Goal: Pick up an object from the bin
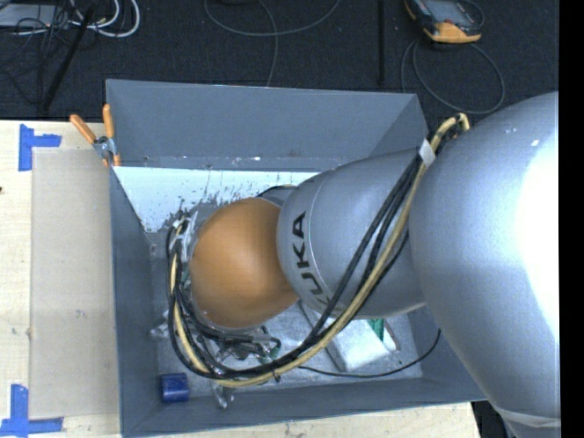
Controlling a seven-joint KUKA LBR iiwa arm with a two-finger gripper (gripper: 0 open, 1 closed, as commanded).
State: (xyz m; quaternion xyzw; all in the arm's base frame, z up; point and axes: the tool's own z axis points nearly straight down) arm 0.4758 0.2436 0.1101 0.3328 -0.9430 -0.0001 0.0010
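My gripper (245,343) is a dark body tucked under the arm's orange cover, low over the front left part of the bin floor. A small blue block (173,388) lies in the bin's front left corner, a short way left of and in front of the gripper. A white flat packet with a green patch (370,343) lies on the floor to the gripper's right, partly hidden by the arm. Whatever lies right under the gripper is hidden.
The arm comes in from the right and covers most of the bin's middle and right. Cables loop around the orange cover on its left and front. The bin's sloping walls rise close on the left and front.
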